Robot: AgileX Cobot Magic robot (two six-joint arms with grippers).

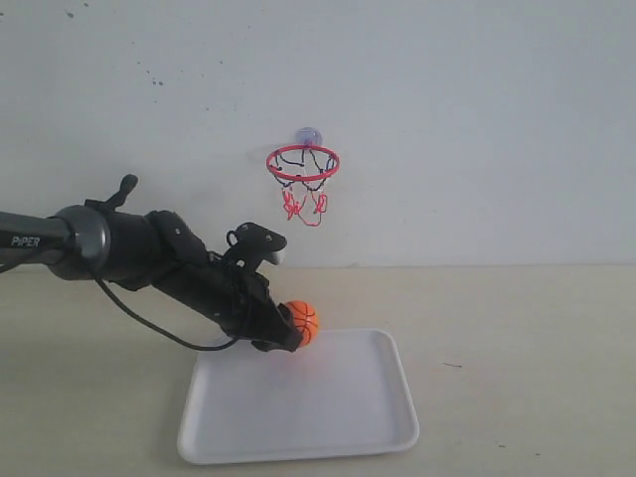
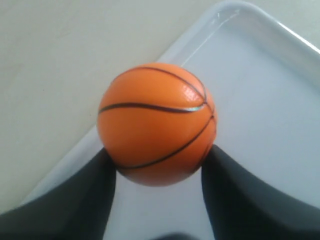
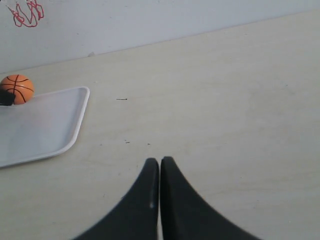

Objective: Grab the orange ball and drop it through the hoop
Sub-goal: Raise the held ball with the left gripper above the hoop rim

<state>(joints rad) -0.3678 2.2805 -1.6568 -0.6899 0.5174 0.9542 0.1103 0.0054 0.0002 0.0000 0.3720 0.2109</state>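
The orange ball (image 1: 302,321) with thin black seams is held between the black fingers of my left gripper (image 1: 295,332), just above the middle of the far edge of the white tray (image 1: 298,437). In the left wrist view the orange ball (image 2: 156,123) fills the middle, pinched at its lower sides by my left gripper (image 2: 157,157). The red hoop (image 1: 303,164) with its red-and-black net hangs on the wall from a clear suction cup, above and slightly right of the ball. My right gripper (image 3: 159,162) is shut and empty over bare table, far from the orange ball (image 3: 17,89).
The white tray (image 3: 45,145) lies flat on the beige table. The pale wall stands behind the table. The left arm's black cable loops down to the tray's left edge. Part of the hoop's net (image 3: 27,13) shows in the right wrist view.
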